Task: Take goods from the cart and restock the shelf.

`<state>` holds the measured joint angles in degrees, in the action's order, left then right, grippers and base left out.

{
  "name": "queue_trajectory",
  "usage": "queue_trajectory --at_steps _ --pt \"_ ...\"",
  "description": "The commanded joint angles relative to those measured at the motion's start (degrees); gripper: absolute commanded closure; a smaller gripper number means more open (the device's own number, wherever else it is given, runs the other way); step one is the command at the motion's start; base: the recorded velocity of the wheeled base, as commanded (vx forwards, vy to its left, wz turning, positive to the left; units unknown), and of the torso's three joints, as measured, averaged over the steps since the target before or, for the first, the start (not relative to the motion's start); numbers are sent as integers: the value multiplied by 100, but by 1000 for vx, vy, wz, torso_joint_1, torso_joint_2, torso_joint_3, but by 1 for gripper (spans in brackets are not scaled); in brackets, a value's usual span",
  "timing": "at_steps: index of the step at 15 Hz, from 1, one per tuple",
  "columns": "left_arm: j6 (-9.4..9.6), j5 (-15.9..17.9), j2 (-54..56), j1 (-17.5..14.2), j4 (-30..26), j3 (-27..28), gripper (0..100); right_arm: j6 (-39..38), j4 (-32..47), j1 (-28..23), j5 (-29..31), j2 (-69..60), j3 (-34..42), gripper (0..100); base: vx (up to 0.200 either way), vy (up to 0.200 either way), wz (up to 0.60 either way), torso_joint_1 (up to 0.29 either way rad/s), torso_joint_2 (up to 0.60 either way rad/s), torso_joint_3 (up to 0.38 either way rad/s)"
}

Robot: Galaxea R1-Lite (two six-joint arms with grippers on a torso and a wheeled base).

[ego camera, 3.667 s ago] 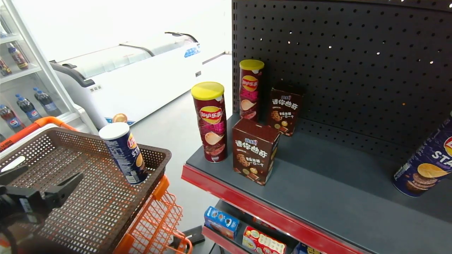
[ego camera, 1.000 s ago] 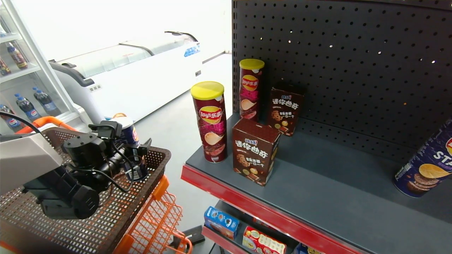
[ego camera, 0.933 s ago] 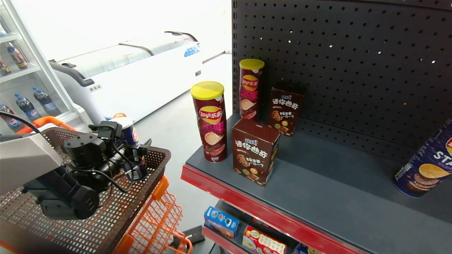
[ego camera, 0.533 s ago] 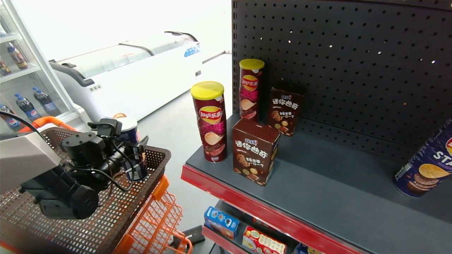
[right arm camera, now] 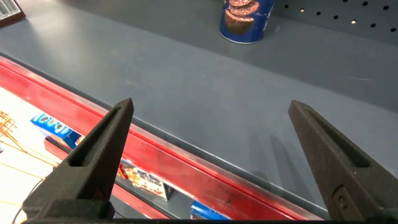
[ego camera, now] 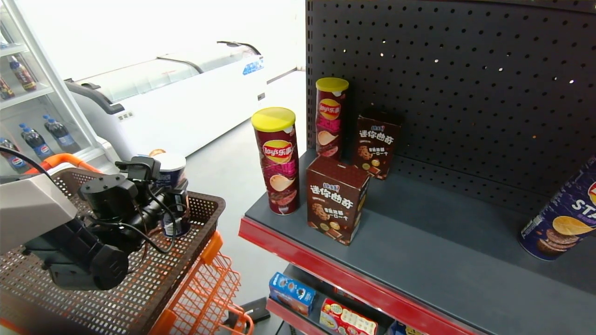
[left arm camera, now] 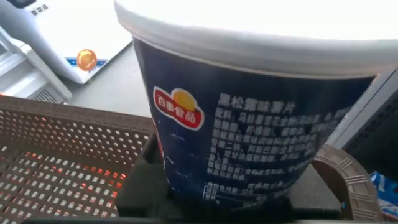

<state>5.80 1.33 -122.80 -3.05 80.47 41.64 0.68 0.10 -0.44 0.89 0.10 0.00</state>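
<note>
In the cart basket (ego camera: pixel 208 201), the left tool (ego camera: pixel 175 204) clasps the blue chip can (ego camera: pixel 170 166).

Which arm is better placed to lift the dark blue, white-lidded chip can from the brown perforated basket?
Left. The left gripper is shut on the dark blue chip can in the brown basket; the right gripper hangs open over the grey shelf.

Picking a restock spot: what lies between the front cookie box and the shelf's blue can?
Bare shelf from cookie box to blue can, per head view.
</note>
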Motion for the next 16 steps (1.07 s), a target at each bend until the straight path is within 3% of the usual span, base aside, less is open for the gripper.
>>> queue_trajectory --at_steps 1,3,4,7,9,10,12,16 --pt "-18 78 634 6 -40 -288 100 2 -1 0 -1 8 0 0 0 0 0 0 0 0" --pt "-35 632 1302 50 -181 -868 100 2 -1 0 -1 8 0 0 0 0 0 0 0 0" --pt "-18 667 1443 103 13 -1035 100 2 -1 0 -1 8 0 0 0 0 0 0 0 0" --pt "-18 667 1926 314 496 -1501 100 2 -1 0 -1 8 0 0 0 0 0 0 0 0" --pt "-27 685 2366 366 382 -1695 100 2 -1 0 -1 -1 0 0 0 0 0 0 0 0" --pt "-27 685 2480 472 355 -1695 100 2 -1 0 -1 -1 0 0 0 0 0 0 0 0" --pt "-35 359 2656 762 153 -1572 100 2 -1 0 -1 8 0 0 0 0 0 0 0 0" --pt "-53 368 2884 1254 83 -1598 100 2 -1 0 -1 -1 0 0 0 0 0 0 0 0"
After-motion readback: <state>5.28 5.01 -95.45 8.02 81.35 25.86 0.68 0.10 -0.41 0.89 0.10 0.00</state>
